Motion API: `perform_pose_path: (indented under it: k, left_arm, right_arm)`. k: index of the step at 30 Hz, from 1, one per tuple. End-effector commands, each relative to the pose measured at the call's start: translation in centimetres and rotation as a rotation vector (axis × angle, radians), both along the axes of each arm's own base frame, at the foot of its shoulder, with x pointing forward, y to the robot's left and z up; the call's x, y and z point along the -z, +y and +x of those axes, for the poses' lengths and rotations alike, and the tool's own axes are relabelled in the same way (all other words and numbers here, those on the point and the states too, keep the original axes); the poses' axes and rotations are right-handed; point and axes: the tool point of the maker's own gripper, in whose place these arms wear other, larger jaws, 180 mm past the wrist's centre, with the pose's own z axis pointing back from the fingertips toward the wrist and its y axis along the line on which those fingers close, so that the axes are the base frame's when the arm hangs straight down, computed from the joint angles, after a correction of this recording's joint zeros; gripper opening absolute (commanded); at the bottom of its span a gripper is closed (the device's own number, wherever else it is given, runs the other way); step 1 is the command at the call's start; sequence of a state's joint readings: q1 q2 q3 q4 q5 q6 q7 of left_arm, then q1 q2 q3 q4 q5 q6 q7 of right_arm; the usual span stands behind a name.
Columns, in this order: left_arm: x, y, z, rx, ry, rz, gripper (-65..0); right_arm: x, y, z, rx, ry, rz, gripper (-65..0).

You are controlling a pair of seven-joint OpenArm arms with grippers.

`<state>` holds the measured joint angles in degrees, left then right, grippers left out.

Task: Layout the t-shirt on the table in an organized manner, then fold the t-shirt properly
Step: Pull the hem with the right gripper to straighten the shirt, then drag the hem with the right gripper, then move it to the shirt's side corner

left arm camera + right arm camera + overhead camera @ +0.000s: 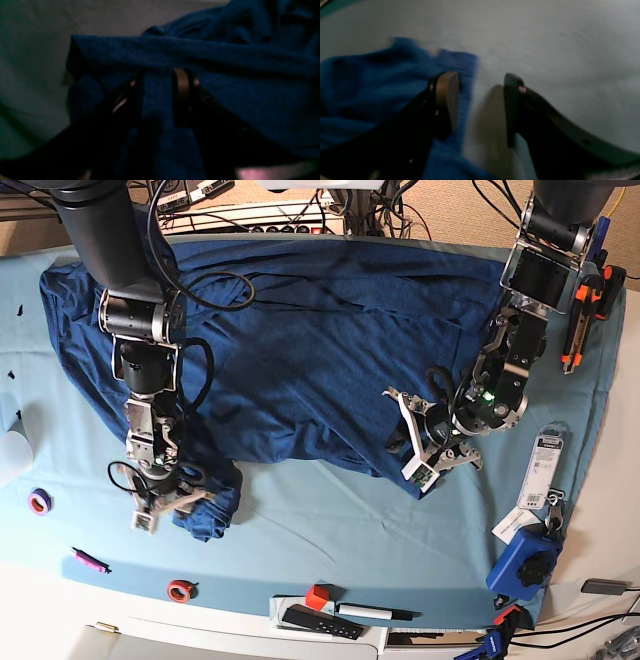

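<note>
The navy t-shirt (300,350) lies spread across the back half of the teal table (300,530), its lower edge rumpled. At the shirt's front right edge, my left gripper (425,465) is part open above the cloth; in the left wrist view a strip of the t-shirt (225,100) shows between the fingers of the left gripper (158,82). My right gripper (165,510) is at the bunched front left corner. In the right wrist view the right gripper (480,85) stands open, one pad (447,100) over the t-shirt (370,87) edge and the other finger (511,100) over bare table (557,50).
Along the front edge lie a purple tape roll (39,501), a pink marker (88,560), a red ring (180,590), a red cube (317,596), a black remote (320,620) and a pen (375,612). A blue clamp (525,565) and tags (545,460) sit at the right.
</note>
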<state>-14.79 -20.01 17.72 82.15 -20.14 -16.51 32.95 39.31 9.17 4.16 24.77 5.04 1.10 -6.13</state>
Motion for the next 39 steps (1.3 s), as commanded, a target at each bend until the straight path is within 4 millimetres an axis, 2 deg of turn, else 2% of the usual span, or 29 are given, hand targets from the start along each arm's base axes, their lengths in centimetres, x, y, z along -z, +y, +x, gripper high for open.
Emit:
perform_pose_path:
  k: [1, 8, 14, 18, 19, 21, 24, 28, 33, 39]
  left_arm:
    - [-2.0, -0.1, 1.2, 0.001, -0.06, -0.024, -44.6]
    - [-2.0, -0.1, 1.2, 0.001, -0.06, -0.024, -44.6]
    - [-2.0, -0.1, 1.2, 0.001, -0.059, -0.024, -44.6]
    - [-2.0, -0.1, 1.2, 0.001, -0.06, -0.024, -44.6]
    - [-2.0, -0.1, 1.2, 0.001, -0.06, -0.024, -44.6]
    - [-2.0, -0.1, 1.2, 0.001, -0.06, -0.024, -44.6]
    - [-2.0, -0.1, 1.2, 0.001, -0.06, -0.024, -44.6]
    - [-2.0, -0.1, 1.2, 0.001, -0.06, -0.024, -44.6]
    - [-2.0, -0.1, 1.2, 0.001, -0.06, -0.024, -44.6]
    - [-2.0, -0.1, 1.2, 0.001, -0.059, -0.023, -44.6]
  right_arm:
    - [-2.5, -0.4, 1.6, 0.004, -0.06, -0.007, -36.1]
    - [-2.4, -0.3, 1.5, 0.025, -0.069, 0.045, -36.1]
    - [-2.1, 1.4, 1.7, -0.03, -0.057, 0.097, -36.1]
    - [-2.1, 1.4, 1.7, -0.031, -0.057, 0.097, -36.4]
    - [-2.1, 1.4, 1.7, -0.031, -0.057, 0.097, -38.4]
    - [-2.0, 1.4, 1.6, -0.031, -0.053, 0.098, -46.5]
    - [-1.9, 1.4, 1.6, -0.031, -0.046, 0.099, -64.7]
    - [-1.9, 1.3, 1.6, -0.03, -0.046, 0.097, -65.0]
    - [-4.3, 0.7, 2.9, -0.014, -0.116, 0.078, -65.0]
    - [-10.9, 0.9, 5.9, -0.031, -0.205, 0.072, -65.0]
